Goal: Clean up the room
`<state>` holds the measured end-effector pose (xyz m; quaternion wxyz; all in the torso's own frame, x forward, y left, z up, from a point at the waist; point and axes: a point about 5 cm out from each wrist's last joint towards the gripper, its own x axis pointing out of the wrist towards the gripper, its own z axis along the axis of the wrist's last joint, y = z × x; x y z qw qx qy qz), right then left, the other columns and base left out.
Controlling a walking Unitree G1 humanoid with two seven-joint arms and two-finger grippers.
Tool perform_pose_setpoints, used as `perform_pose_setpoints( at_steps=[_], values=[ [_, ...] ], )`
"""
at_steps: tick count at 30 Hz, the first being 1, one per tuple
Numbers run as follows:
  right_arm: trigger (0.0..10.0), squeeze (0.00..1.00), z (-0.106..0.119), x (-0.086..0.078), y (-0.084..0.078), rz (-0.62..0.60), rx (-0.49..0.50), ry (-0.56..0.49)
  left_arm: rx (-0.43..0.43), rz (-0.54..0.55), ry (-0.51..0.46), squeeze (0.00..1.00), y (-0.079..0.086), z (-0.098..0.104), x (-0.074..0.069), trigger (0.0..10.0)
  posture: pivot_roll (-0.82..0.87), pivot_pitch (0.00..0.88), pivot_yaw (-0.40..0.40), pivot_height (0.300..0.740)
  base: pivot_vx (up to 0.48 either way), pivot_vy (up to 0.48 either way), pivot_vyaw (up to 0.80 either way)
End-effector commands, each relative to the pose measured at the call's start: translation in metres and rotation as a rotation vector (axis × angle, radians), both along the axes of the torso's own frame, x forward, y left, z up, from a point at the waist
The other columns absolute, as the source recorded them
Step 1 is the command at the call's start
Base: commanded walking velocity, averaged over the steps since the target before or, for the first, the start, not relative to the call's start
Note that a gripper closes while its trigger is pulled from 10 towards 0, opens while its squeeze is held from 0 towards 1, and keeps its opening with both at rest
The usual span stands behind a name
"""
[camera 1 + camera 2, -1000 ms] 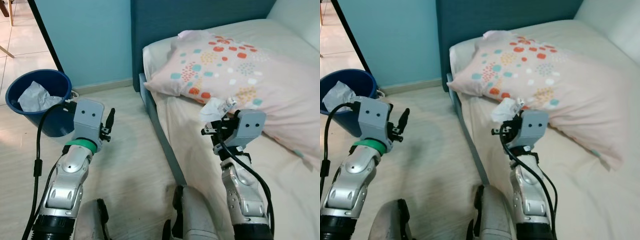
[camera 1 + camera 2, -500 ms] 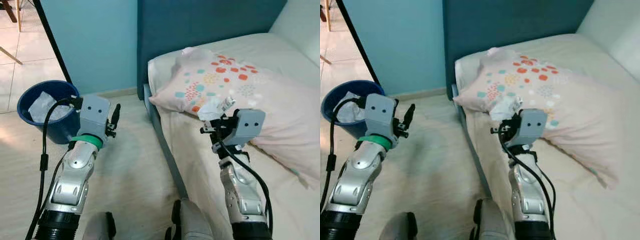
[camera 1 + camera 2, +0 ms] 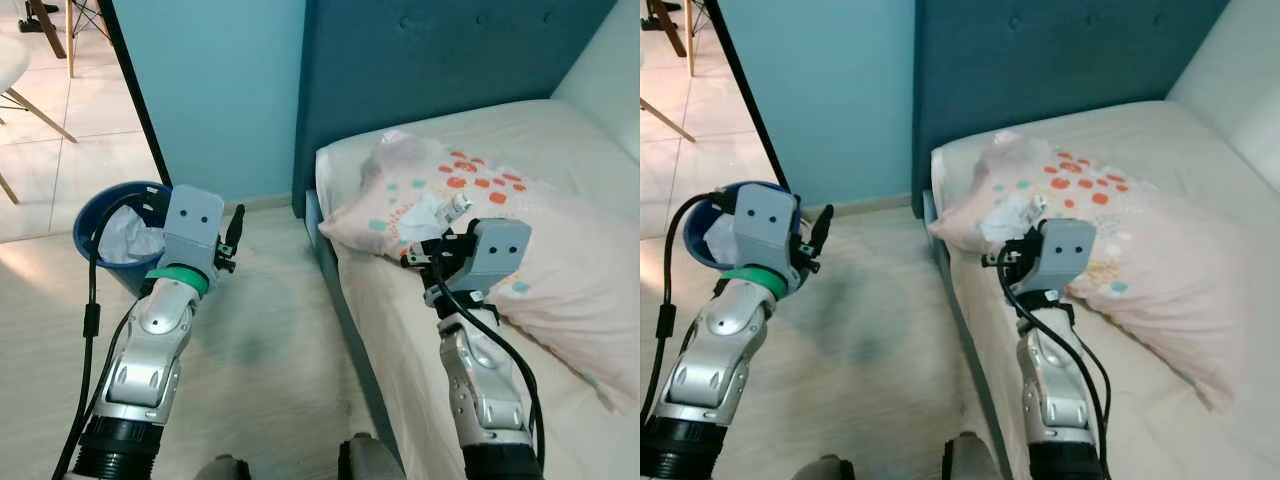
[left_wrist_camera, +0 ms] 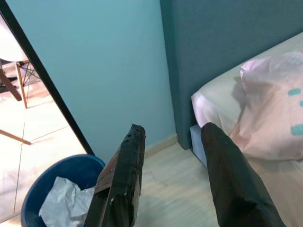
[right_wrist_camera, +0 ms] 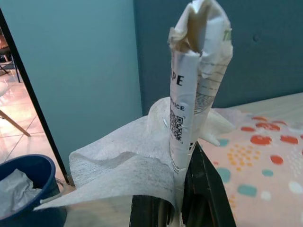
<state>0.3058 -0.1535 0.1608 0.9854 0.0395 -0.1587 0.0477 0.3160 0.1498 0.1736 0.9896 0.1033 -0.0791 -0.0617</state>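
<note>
Bedroom floor runs beside the bed [image 3: 560, 130]. Crumpled paper trash [image 5: 189, 118] sits clamped in the right tool [image 3: 425, 255], above the pillow [image 3: 560, 250]. Left tool [image 4: 170, 179] is apart, empty. Blue bin [image 3: 110, 215], already holding paper, waits nearby; dropping remains.

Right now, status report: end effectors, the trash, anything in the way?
Right end effector shut on crumpled tissue and paper wrapper, over the bed. Left end effector open, empty. Blue bin front-left, tissue already inside. Floor between looks clear.
</note>
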Motion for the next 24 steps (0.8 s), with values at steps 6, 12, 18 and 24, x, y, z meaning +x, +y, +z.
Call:
perform_pose_setpoints(
  at_steps=[6, 12, 18, 24],
  values=[
    [10.0, 0.00, -0.0063, -0.0014, -0.0034, -0.023, 0.016, 0.019, 0.012, -0.004, 0.029, 0.00, -0.0022, -0.0083, -0.0010, 10.0, -0.04, 0.082, 0.005, 0.740, 0.000, 0.000, 0.00],
    [10.0, 0.00, -0.0076, 0.0006, -0.0054, -0.060, 0.008, 0.031, 0.016, -0.006, 0.037, 0.00, -0.0032, -0.0107, -0.0012, 10.0, -0.04, 0.082, 0.007, 0.740, 0.000, 0.000, 0.00],
    [10.0, 0.00, -0.0073, 0.0016, -0.0043, -0.066, 0.005, 0.030, 0.018, -0.005, 0.039, 0.00, -0.0032, -0.0111, -0.0011, 10.0, -0.04, 0.082, 0.007, 0.740, 0.000, 0.000, 0.00],
    [10.0, 0.00, -0.0065, 0.0022, 0.0007, -0.034, 0.012, 0.025, 0.000, 0.000, 0.041, 0.00, -0.0030, -0.0117, -0.0009, 10.0, -0.03, 0.080, 0.006, 0.740, 0.000, 0.000, 0.00]
  ],
)
